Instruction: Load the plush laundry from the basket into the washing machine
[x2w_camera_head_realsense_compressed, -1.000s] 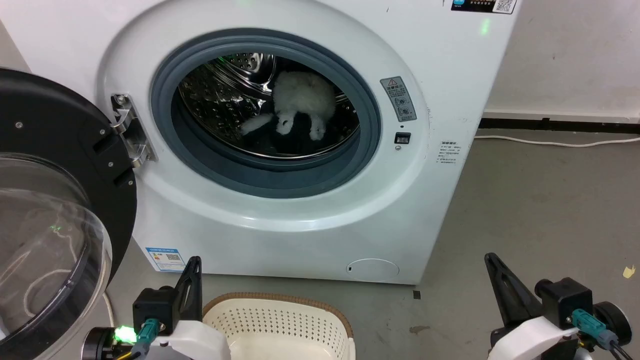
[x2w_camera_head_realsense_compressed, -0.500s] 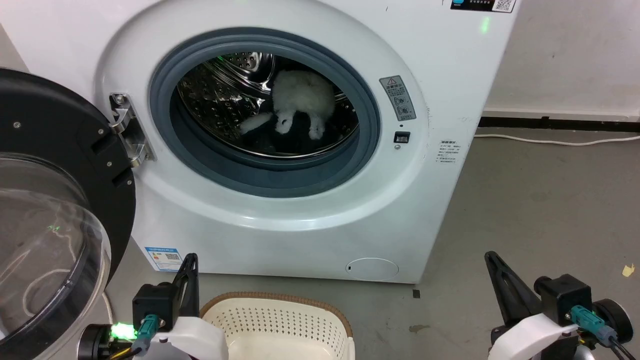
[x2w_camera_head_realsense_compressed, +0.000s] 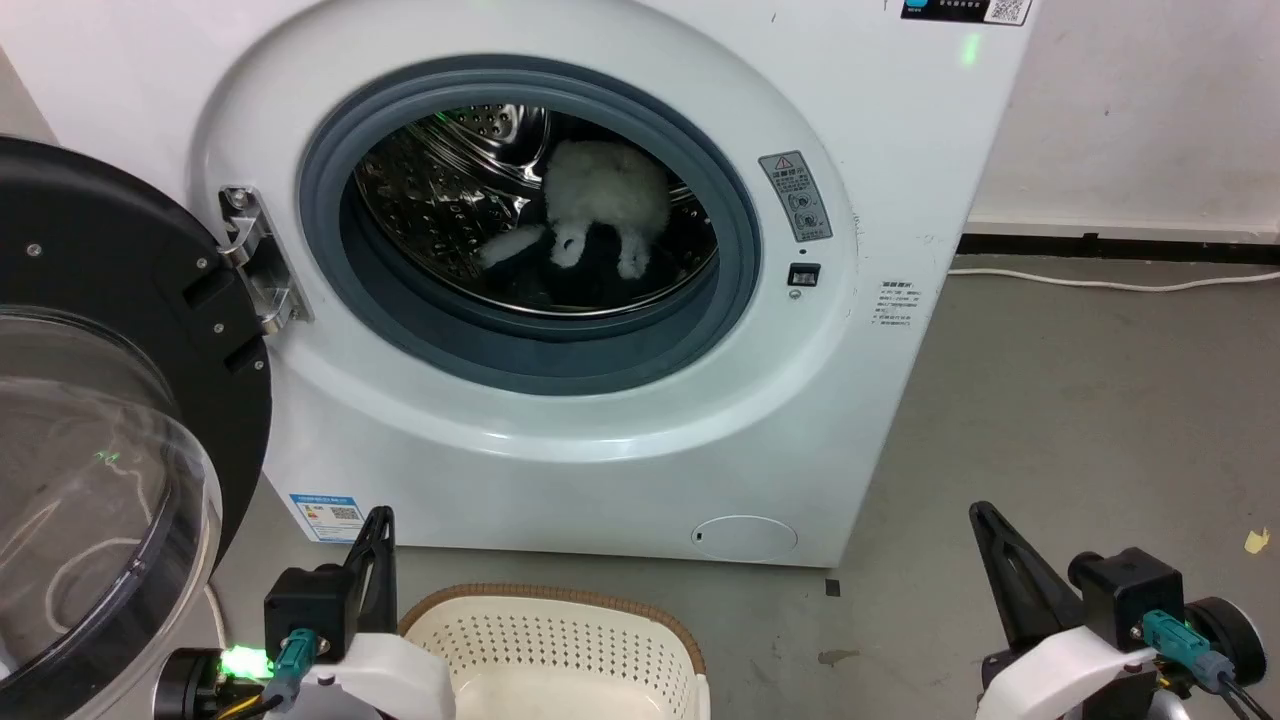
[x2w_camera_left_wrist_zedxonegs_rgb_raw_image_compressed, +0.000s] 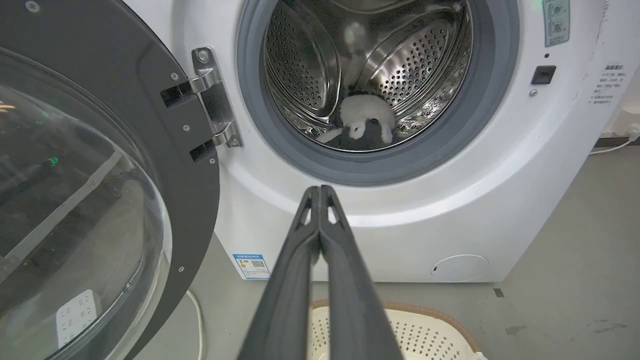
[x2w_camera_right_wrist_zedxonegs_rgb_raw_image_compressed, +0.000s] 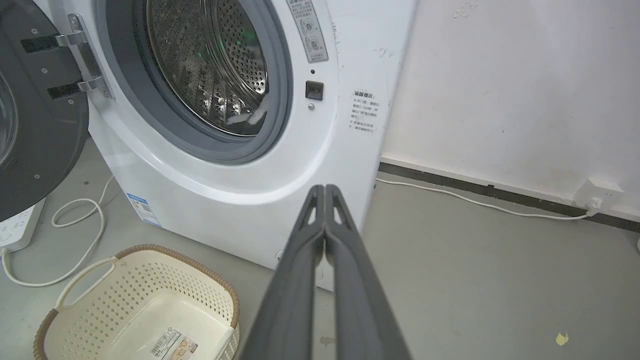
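Plush toy (x2w_camera_head_realsense_compressed: 600, 205) lying inside washer (x2w_camera_head_realsense_compressed: 600, 480) drum. Basket (x2w_camera_right_wrist_zedxonegs_rgb_raw_image_compressed: 165, 280) looks empty, near end cropped. Left and right jaws together, holding nothing. Loading done; next likely shut door (x2w_camera_head_realsense_compressed: 100, 230).

The grey floor (x2w_camera_head_realsense_compressed: 1050, 420) carries the washing machine (x2w_camera_head_realsense_compressed: 900, 180) and the basket (x2w_camera_head_realsense_compressed: 560, 640), which sits just in front of the machine's lower panel, apart from it. A white cable (x2w_camera_head_realsense_compressed: 1100, 286) runs along the floor at the foot of the wall (x2w_camera_head_realsense_compressed: 1150, 120), right of the machine. A looped white cable (x2w_camera_right_wrist_zedxonegs_rgb_raw_image_compressed: 75, 220) and a white power strip (x2w_camera_right_wrist_zedxonegs_rgb_raw_image_compressed: 17, 232) lie on its left. A small yellow scrap (x2w_camera_head_realsense_compressed: 1257, 543) lies far right.
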